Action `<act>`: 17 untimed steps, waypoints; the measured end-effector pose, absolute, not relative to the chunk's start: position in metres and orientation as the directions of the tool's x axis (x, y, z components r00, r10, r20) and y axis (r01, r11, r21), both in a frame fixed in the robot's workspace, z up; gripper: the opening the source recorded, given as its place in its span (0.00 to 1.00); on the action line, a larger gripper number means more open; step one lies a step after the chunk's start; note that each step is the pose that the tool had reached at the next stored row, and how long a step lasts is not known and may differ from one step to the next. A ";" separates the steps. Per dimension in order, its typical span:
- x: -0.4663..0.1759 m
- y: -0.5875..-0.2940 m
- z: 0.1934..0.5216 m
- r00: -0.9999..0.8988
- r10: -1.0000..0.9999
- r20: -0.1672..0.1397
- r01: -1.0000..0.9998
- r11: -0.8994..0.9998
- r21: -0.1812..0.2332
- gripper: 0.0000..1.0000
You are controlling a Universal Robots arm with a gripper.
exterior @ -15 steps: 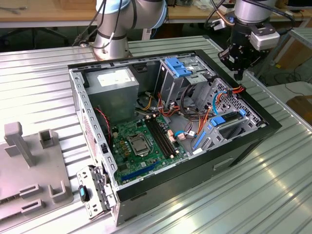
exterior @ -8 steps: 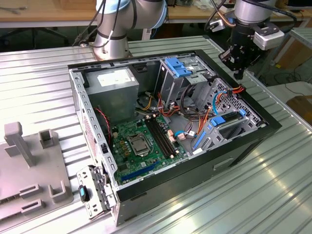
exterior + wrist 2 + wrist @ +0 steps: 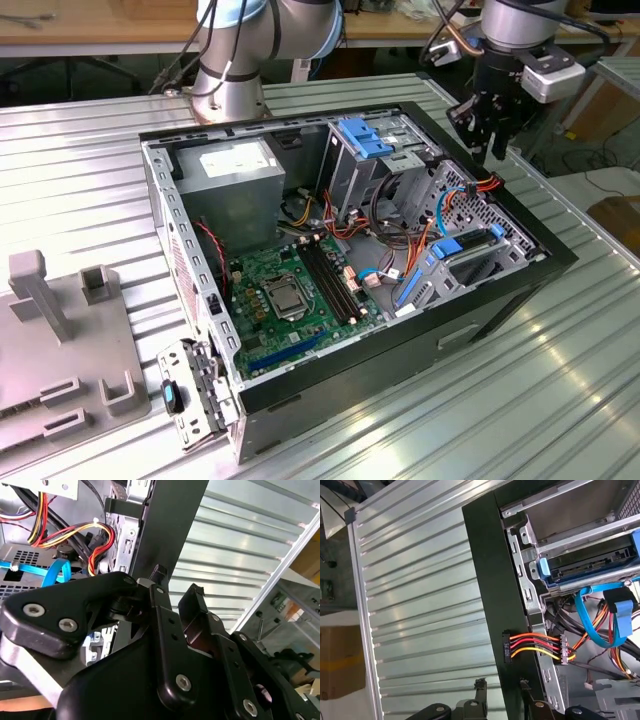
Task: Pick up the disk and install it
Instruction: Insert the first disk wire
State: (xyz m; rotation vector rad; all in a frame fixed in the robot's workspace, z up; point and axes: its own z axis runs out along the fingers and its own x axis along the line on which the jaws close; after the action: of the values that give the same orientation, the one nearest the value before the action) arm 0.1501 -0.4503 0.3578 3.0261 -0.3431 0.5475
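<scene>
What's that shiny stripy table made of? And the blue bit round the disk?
The table looks like bare metal, maybe aluminium: it is silvery and ribbed, with bright glints of light. The disk sits in a blue carrier that looks like smooth plastic: the colour is even and bright, the tab is rounded and moulded, and the sheen is soft.

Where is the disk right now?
The disk sits inside the computer case, in the drive cage toward the exterior view's right, next to blue cables and off to the side of the partly open gripper.
</scene>
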 end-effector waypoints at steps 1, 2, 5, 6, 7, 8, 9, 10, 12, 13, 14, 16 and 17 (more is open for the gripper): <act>0.150 -0.452 0.358 0.915 -0.199 0.351 -0.216 -0.976 0.007 0.36; 0.150 -0.452 0.358 0.917 -0.190 0.351 -0.206 -0.979 0.007 0.36; 0.148 -0.452 0.358 0.917 -0.189 0.351 -0.205 -0.979 0.009 0.36; 0.146 -0.452 0.358 0.917 -0.189 0.351 -0.205 -0.979 0.009 0.36; 0.142 -0.452 0.357 0.917 -0.189 0.351 -0.205 -0.979 0.009 0.36; 0.141 -0.452 0.357 0.917 -0.189 0.352 -0.205 -0.979 0.009 0.36; 0.141 -0.453 0.357 0.917 -0.189 0.352 -0.205 -0.979 0.010 0.36; 0.140 -0.453 0.357 0.917 -0.188 0.352 -0.205 -0.979 0.010 0.36; 0.141 -0.458 0.357 0.918 -0.187 0.351 -0.205 -0.979 0.015 0.36; 0.140 -0.461 0.357 0.918 -0.186 0.350 -0.205 -0.979 0.017 0.36; 0.140 -0.463 0.357 0.918 -0.186 0.350 -0.205 -0.979 0.018 0.36; 0.140 -0.466 0.357 0.918 -0.185 0.350 -0.204 -0.979 0.019 0.36; 0.140 -0.467 0.357 0.918 -0.185 0.350 -0.204 -0.979 0.019 0.36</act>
State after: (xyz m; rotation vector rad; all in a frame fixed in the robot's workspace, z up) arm 0.1405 -0.4668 0.3573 3.0223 -0.3070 0.5433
